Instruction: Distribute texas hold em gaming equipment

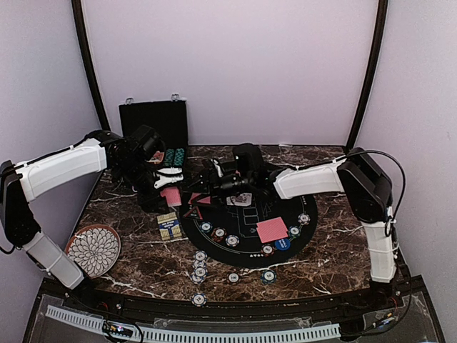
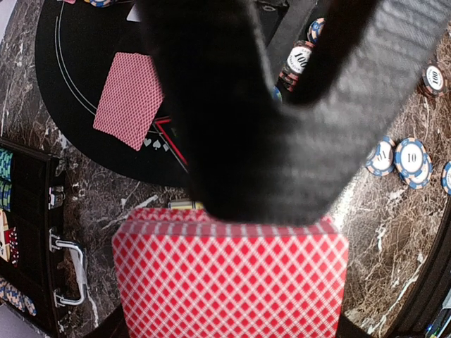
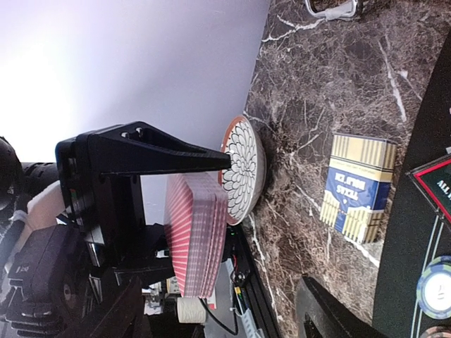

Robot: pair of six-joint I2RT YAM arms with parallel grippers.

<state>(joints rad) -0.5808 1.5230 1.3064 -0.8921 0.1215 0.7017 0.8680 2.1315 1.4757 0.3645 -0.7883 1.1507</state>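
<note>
1. At the far left of the counter (image 1: 143,275) sits a flower-patterned plate (image 1: 93,249), with nothing on it and no part in the deal.
2. Above the counter's left side, the left gripper (image 1: 170,187) has its jaws pressed onto a deck of red-backed cards (image 2: 231,280). Its wrist view shows the deck clamped flat, back side up, above the marble.
3. Just below the deck, a small blue-and-yellow card box (image 1: 168,226) lies on the marble beside the round black mat (image 1: 246,221). Behind the left arm stands the open black case (image 1: 153,123), with chips stacked in it.
4. In the middle, the right gripper (image 1: 202,184) points toward the deck. Its jaws stand spread and hold nothing; in its wrist view the deck edge lies just ahead of them.
5. On the mat's right half one red-backed card (image 1: 272,230) lies face down. Poker chips (image 1: 218,233) ring the mat's near edge, and more chips (image 1: 199,266) sit off the mat near the front edge.
6. The step in hand looks like dealing: one arm offers the deck, the other takes cards from it.
7. The next move probably calls for the right jaws to close on only the top card, then carry it to a mat spot well apart from the card already lying there.
</note>
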